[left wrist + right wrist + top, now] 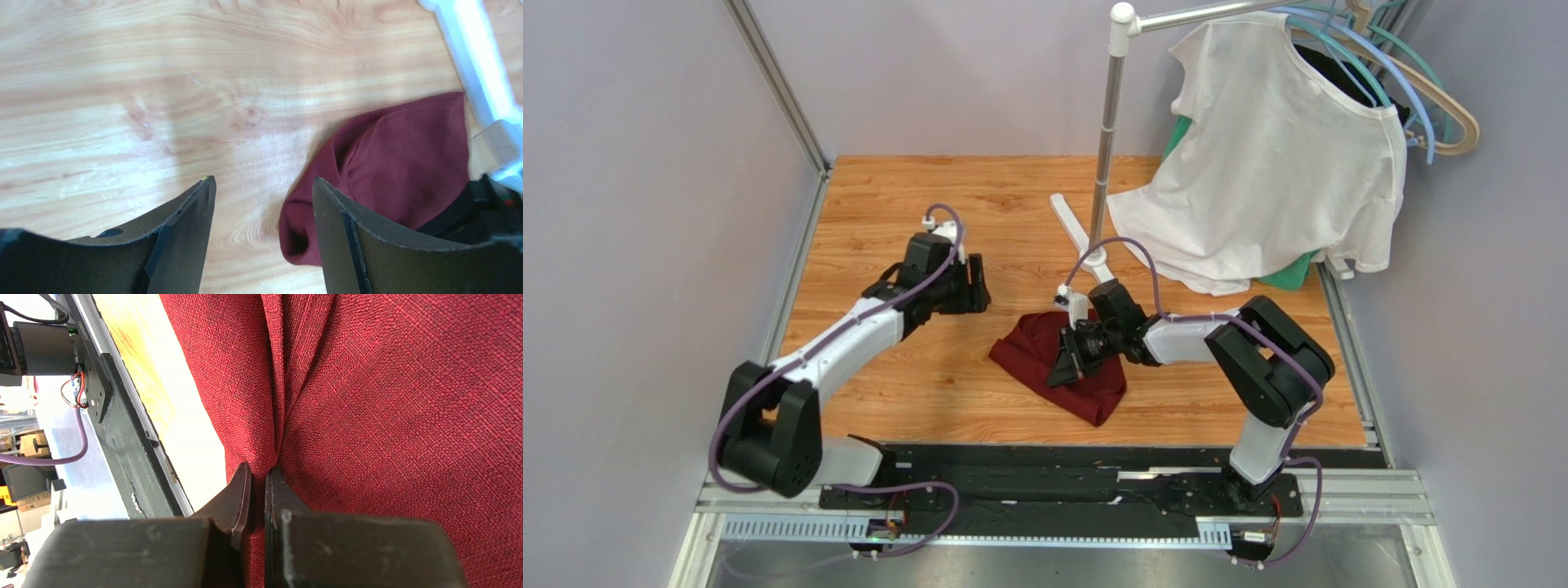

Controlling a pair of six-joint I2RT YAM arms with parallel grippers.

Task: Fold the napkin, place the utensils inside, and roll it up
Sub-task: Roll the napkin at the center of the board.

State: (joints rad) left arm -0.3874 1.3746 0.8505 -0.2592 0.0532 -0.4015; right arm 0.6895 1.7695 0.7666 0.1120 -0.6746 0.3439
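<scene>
Near the middle of the wooden tabletop, the napkin is lying in a crumpled, partly bunched heap, close to the foot of the white rack pole. The right arm is reaching in from its base at the near right edge. Its elbow is bending high and its forearm is stretching leftward and low, so that the right end effector is coming down onto the middle of the cloth.

Seen from the right wrist, the right end effector is pinching a raised fold of the napkin. Its two fingers are sitting almost together with only a thin ridge of red fabric between them, and creases are running away from the pinch across the weave.

The left arm is extending from the near left corner, its long white link angling forward and to the right and its wrist turning toward the cloth. The left end effector is hovering over bare wood to the left of the napkin, apart from it. From the left wrist view, the left end effector is standing with its fingers spread well apart and nothing between them but wood grain and the napkin's rounded edge. The rest of the napkin is showing just past the right-hand finger, with the white rack foot crossing behind it.

At the far right a white T-shirt is hanging from the rack among several hangers
</scene>
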